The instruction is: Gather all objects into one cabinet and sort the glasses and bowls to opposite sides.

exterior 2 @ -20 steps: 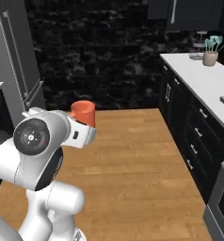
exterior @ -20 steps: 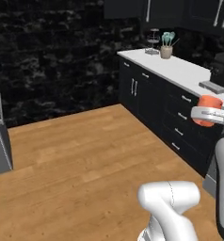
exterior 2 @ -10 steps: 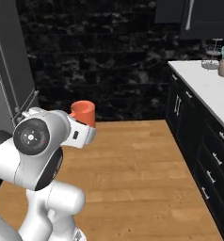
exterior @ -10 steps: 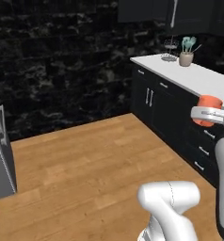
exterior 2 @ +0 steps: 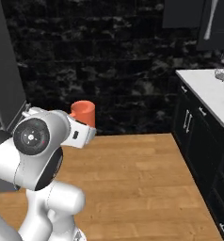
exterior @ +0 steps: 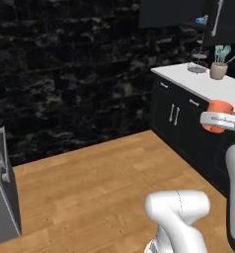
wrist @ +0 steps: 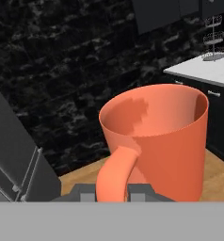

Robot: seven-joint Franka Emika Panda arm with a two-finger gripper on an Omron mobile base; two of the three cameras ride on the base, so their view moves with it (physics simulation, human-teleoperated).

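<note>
My gripper (wrist: 111, 193) is shut on the handle of the small orange-red mug (wrist: 161, 141), which stands upright and close in the hand view. The same mug (exterior: 219, 116) hangs at the right edge of the left base view, level with the counter front, with the gripper (exterior: 218, 120) clamped around it. In the right base view the mug (exterior 2: 83, 113) rides above the white hand over open floor. The black wall cabinet (exterior: 178, 12) is at the top right, its door with a white bar handle (exterior: 219, 17) swung open. A bright blue cup (exterior: 201, 20) sits on its shelf. The bowl is out of view.
A white counter (exterior: 203, 86) over black drawer units (exterior: 176, 116) runs along the right. A wire basket stand (exterior: 198, 59) and a beige crock of teal spatulas (exterior: 219, 69) stand on it. A grey appliance (exterior: 1, 188) is at the left. Wooden floor (exterior: 90, 183) lies between.
The whole picture has shifted: the base has moved, so the counter slid right and the wall cabinet's shelf came into view. The mug stays held in the shut gripper.
</note>
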